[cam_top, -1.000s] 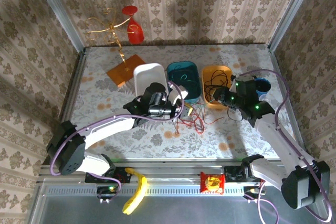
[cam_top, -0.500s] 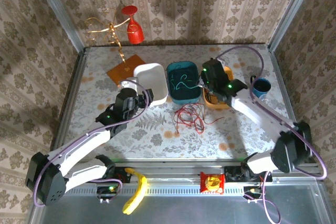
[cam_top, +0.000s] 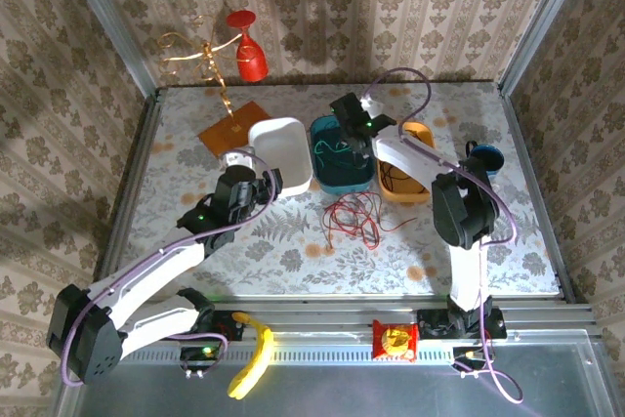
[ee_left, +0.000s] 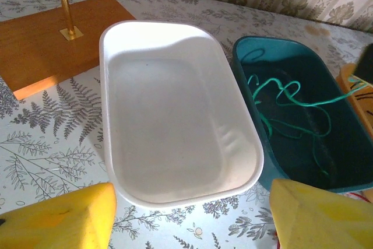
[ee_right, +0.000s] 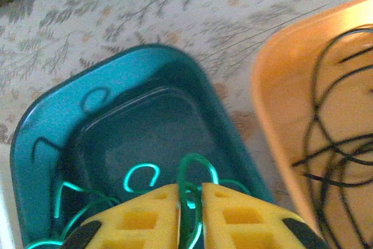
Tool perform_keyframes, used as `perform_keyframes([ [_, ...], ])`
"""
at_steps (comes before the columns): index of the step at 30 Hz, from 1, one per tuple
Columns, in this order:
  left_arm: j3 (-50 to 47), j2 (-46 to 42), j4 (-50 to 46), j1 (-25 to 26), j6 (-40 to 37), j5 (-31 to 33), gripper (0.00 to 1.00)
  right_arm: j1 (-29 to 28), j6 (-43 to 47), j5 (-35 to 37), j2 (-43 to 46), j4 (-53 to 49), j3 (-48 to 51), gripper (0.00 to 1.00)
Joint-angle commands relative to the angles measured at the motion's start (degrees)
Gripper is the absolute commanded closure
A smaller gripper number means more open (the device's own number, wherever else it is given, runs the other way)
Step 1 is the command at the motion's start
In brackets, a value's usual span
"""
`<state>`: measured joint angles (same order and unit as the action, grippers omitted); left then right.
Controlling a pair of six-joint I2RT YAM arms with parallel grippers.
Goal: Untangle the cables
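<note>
shifted from orange tray to teal tray with right gripper, pinching green cable loop inside. holding left gripper spread, empty, over white tray. reaching red cable heap on table means going right, slightly nearward from left gripper.

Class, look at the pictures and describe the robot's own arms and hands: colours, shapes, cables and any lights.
The left arm and right arm have white links joined by rounded black joints, with small green lights. Thick purple cables loop loosely along each arm. The left hand and right hand each have a black body and two blocky yellow fingers with square recesses.
</note>
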<state>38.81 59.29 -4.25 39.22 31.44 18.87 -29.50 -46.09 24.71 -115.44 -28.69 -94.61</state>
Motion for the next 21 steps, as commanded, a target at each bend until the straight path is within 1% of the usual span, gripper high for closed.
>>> perform_keyframes([
  [1, 2.35, 1.49, -1.84, -0.33, -2.04, -1.76, 0.29, 0.12, -0.25, -11.0, -1.25, -3.02, -0.48, 0.73],
  [3, 2.68, 2.29, -2.26, -0.29, -2.13, -2.42, 0.29, 0.3, 0.48, -13.95, 0.53, -2.43, 2.27, 0.67],
  [5, 2.68, 2.89, -1.96, -0.13, -1.93, -3.08, 0.29, 0.82, 1.31, -15.36, 3.3, -2.34, 5.23, 0.64],
  [9, 2.65, 3.92, -0.8, 0.32, -2.16, -4.47, 0.29, 1.54, 3.03, -15.78, 10.07, -1.55, 10.79, 0.59],
  [12, 3.27, 5.09, -0.77, 0.57, -2.26, -4.85, 0.29, 1.72, 5.21, -17.41, 12.53, 0.73, 12.56, 0.59],
  [18, 4.49, 6.62, -0.32, 1.72, -2.97, -6.12, 0.29, 1.85, 7.43, -18.99, 11.5, -1.55, 10.04, 0.62],
  [21, 5.28, 7.93, -0.48, 2.34, -4.89, -9.12, 0.29, 1.65, 7.93, -20.42, 13.92, -0.45, 12.45, 0.63],
])
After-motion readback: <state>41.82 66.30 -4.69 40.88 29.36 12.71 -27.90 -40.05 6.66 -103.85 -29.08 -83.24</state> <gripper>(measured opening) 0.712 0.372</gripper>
